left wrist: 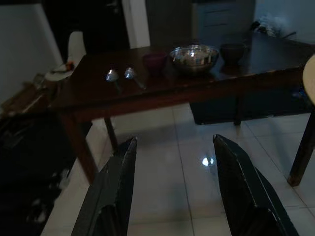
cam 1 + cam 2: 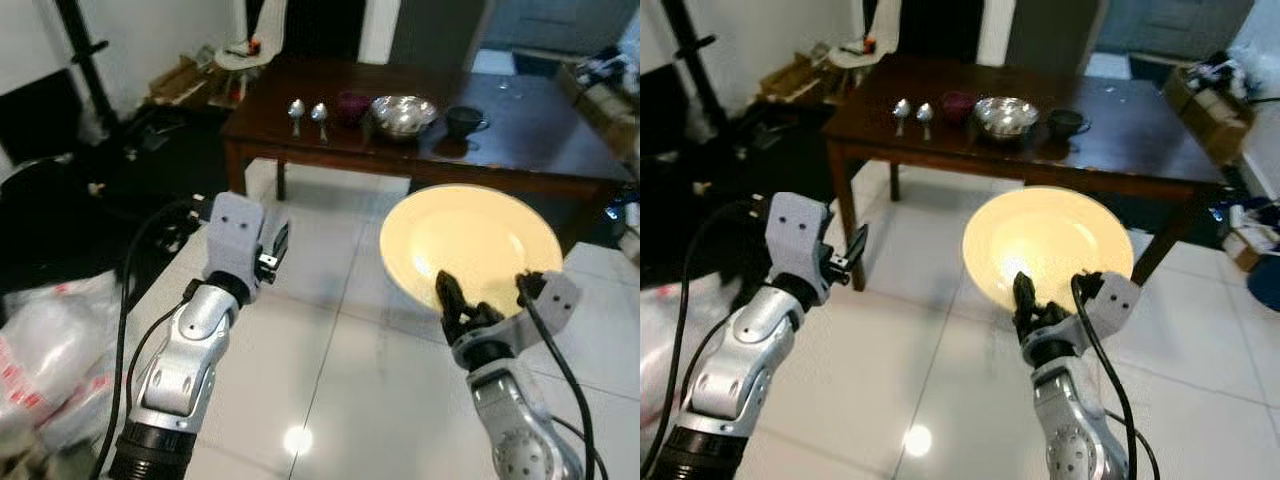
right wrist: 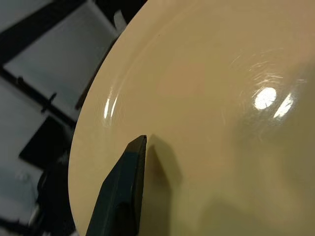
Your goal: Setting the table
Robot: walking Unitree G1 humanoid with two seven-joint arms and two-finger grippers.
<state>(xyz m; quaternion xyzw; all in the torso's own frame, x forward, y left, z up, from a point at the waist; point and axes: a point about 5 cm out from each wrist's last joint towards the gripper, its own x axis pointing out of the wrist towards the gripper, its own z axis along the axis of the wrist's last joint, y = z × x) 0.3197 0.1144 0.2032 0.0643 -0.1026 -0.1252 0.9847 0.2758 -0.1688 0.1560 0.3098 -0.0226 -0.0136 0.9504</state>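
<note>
A round cream plate (image 2: 470, 245) is held tilted over the floor, short of the dark wooden table (image 2: 530, 150). My right gripper (image 2: 448, 295) is shut on its near rim, one black finger (image 3: 125, 187) lying on its upper face. My left gripper (image 2: 272, 250) is raised to the plate's left, open and holding nothing; its fingers (image 1: 118, 187) point toward the table. On the table lie two spoons (image 2: 297, 108) side by side, then a small dark-red bowl (image 2: 352, 104), a steel bowl (image 2: 404, 114) and a dark cup (image 2: 465, 121).
White tiled floor (image 2: 330, 330) runs between me and the table. Plastic bags (image 2: 50, 350) lie at my near left. Dark clutter and a black stand (image 2: 85, 60) fill the far left. Boxes (image 2: 600, 90) stand at the far right beyond the table.
</note>
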